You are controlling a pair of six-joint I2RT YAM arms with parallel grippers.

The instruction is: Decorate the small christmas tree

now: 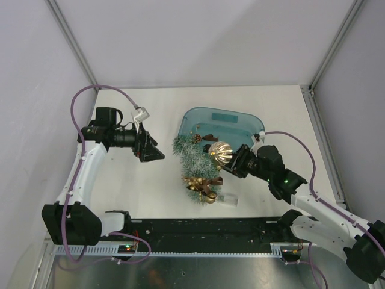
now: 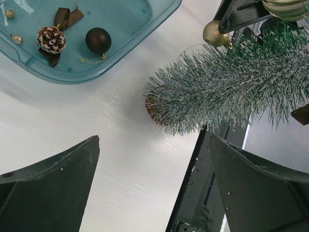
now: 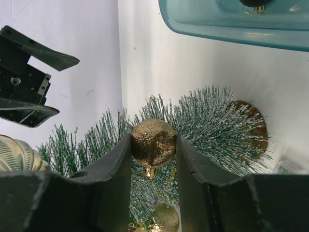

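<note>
The small christmas tree stands upright on the white table, on its wood-slice base, in front of the teal tub. My right gripper is shut on a gold glitter ball and holds it just above the frosted branches. The left wrist view shows that ball at the tree's upper side. A larger ribbed gold ornament rests against the tree beside the right gripper. My left gripper hangs open left of the tree, with only table between its fingers.
The tub's floor carries a pine cone, a dark brown ball and brown ribbon. Gold ornaments and a bow sit at the tree's near side. A small clear piece lies near the table's front edge.
</note>
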